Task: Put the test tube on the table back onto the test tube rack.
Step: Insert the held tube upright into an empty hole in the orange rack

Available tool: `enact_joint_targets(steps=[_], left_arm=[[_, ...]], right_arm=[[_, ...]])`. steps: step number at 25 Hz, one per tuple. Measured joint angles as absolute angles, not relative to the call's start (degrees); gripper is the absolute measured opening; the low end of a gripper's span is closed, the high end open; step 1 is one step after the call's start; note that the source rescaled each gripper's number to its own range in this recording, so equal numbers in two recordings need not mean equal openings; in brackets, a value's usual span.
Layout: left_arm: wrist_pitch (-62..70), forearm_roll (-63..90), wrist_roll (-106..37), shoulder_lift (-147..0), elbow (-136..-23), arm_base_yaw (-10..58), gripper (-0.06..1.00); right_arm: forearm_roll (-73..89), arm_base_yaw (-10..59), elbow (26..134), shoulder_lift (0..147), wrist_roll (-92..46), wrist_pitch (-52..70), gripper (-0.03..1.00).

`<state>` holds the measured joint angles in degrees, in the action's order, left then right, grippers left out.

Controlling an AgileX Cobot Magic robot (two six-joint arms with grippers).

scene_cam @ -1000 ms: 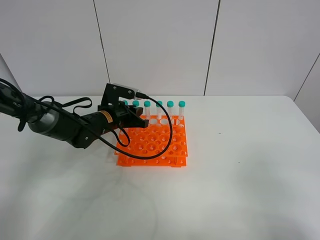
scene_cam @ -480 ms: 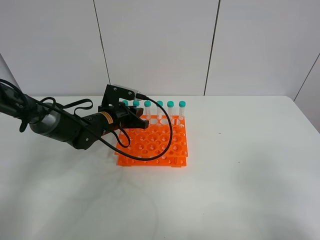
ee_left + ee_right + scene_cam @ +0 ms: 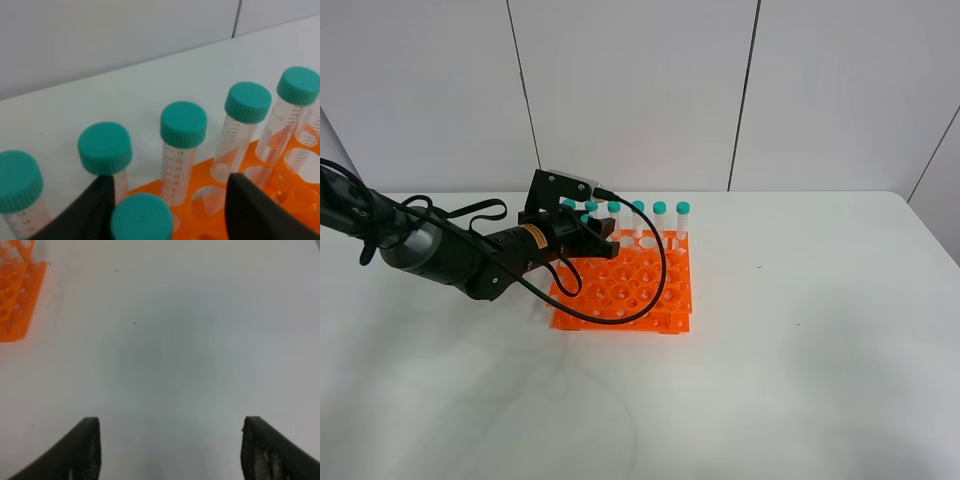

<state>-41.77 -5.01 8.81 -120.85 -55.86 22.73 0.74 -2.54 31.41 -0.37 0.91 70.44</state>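
The orange test tube rack (image 3: 625, 285) stands on the white table (image 3: 800, 380). Several teal-capped tubes (image 3: 637, 215) stand upright in its back row. My left gripper (image 3: 588, 235) hovers over the rack's back left part. In the left wrist view the left gripper (image 3: 170, 200) is open. One test tube's teal cap (image 3: 141, 217) stands between the fingers (image 3: 95, 210), close to one of them, in the second row of the rack (image 3: 147, 187). My right gripper (image 3: 172, 450) is open and empty over bare table (image 3: 175, 355). It is out of the exterior view.
Grey wall panels (image 3: 640, 90) stand behind the table. A black cable (image 3: 655, 280) from the left wrist loops over the rack. A corner of the rack (image 3: 15, 300) shows far off in the right wrist view.
The left gripper has opened over the rack's back left. A teal cap now shows at its fingers. The rack's right side sits slightly further left.
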Motion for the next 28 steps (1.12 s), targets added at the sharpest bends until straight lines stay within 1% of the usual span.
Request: enact_joint_targets(steps=[2, 6, 18, 22, 28], left_arm=[[-41.8, -5.0, 8.8, -120.8, -55.9, 22.8, 0.44], [-41.7, -5.0, 8.8, -120.0, -55.8, 22.8, 0.46], [-39.4, -4.9, 9.0, -112.4, -55.8, 22.8, 0.46], [-35.3, -4.9, 9.0, -107.4, -55.8, 22.1, 0.46], [-22.0, -5.9, 9.0, -99.7, -55.8, 19.1, 0.46]], right_arm=[[0.7, -2.5, 31.4, -0.4, 0.9, 70.4, 0.79], [0.7, -2.5, 31.4, -0.4, 0.9, 70.4, 0.79], [0.7, -2.5, 31.4, -0.4, 0.9, 70.4, 0.79], [0.7, -2.5, 31.4, -0.4, 0.9, 70.4, 0.79], [0.7, -2.5, 31.4, -0.4, 0.9, 70.4, 0.79]])
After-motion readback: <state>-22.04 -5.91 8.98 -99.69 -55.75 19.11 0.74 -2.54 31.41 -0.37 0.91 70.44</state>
